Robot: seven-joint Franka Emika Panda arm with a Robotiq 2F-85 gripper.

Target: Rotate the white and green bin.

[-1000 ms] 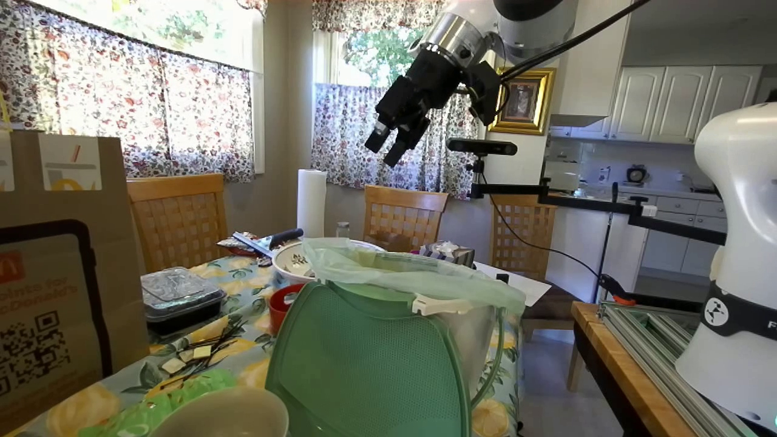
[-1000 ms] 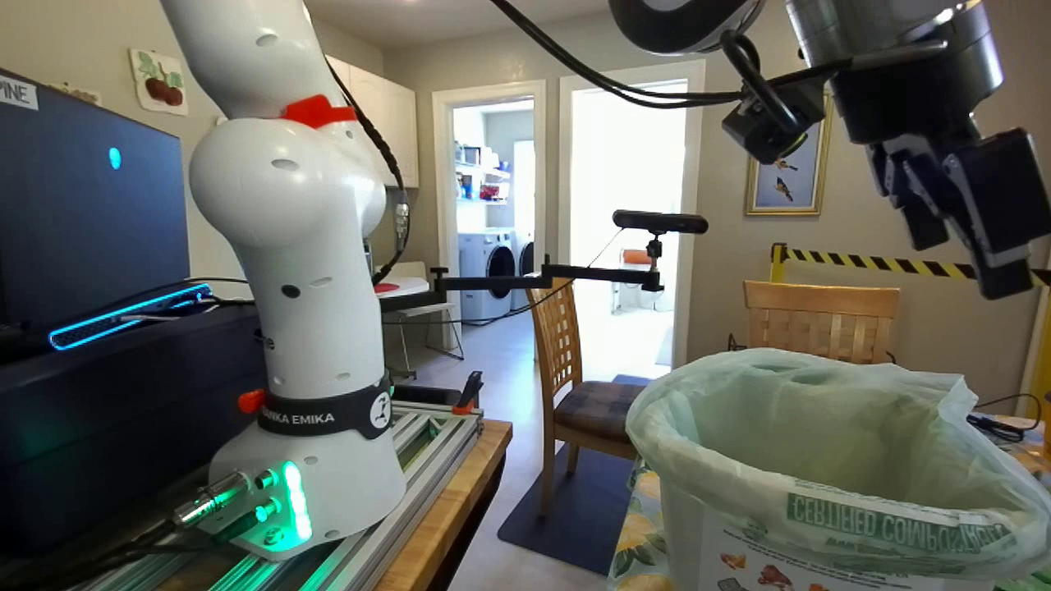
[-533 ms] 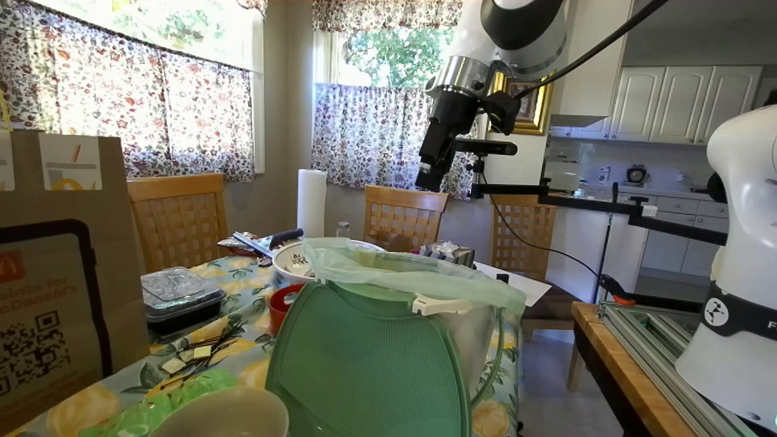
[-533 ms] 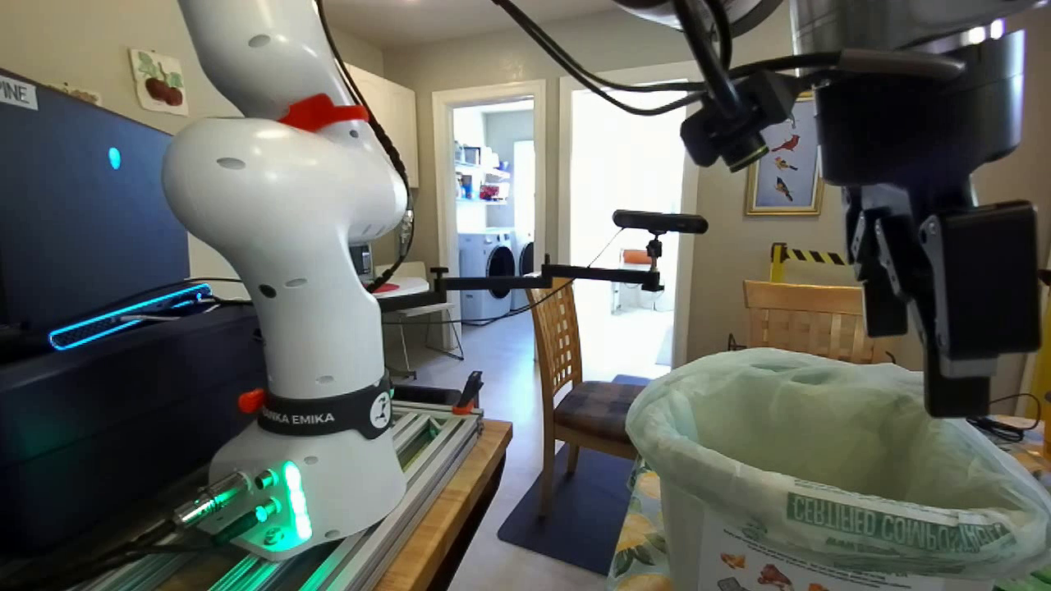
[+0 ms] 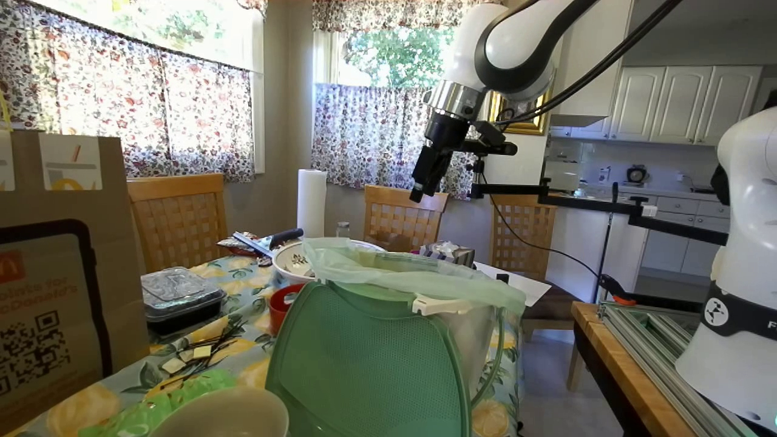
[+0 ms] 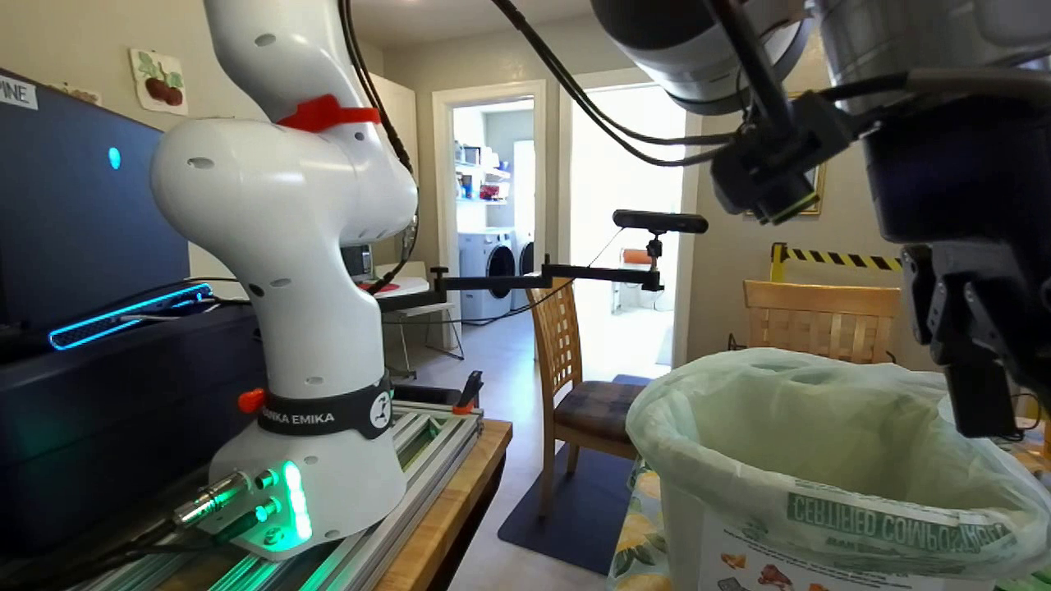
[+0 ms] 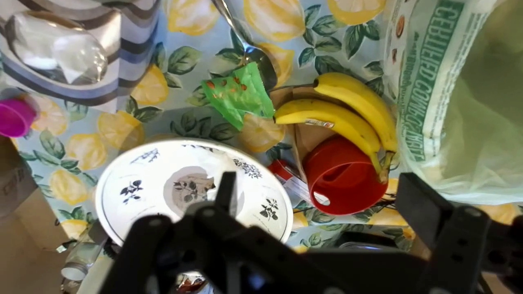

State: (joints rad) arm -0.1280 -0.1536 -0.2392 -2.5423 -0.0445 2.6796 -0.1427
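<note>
The white and green bin stands on the table. In an exterior view its green panel (image 5: 370, 358) faces the camera; in an exterior view its white body (image 6: 690, 533) shows below the crinkled liner. The liner (image 7: 482, 122) also shows at the right edge of the wrist view. My gripper (image 5: 419, 193) hangs above the table, higher than the bin's rim and apart from it. In the wrist view my gripper (image 7: 323, 198) is open and empty, with its right finger near the liner's edge. In an exterior view one finger (image 6: 981, 402) appears over the bin's far right side.
Below the gripper lie a white patterned bowl (image 7: 122, 175), a red cup (image 7: 347, 188), bananas (image 7: 327, 116) and a green packet (image 7: 241, 94). A striped tissue box (image 7: 139, 49), a paper towel roll (image 5: 311, 203) and a brown bag (image 5: 67, 200) stand around. A camera (image 5: 485, 147) sits on a stand.
The gripper has come down and tilted to point more steeply downward; in an exterior view it has also moved right. The bin has not moved.
</note>
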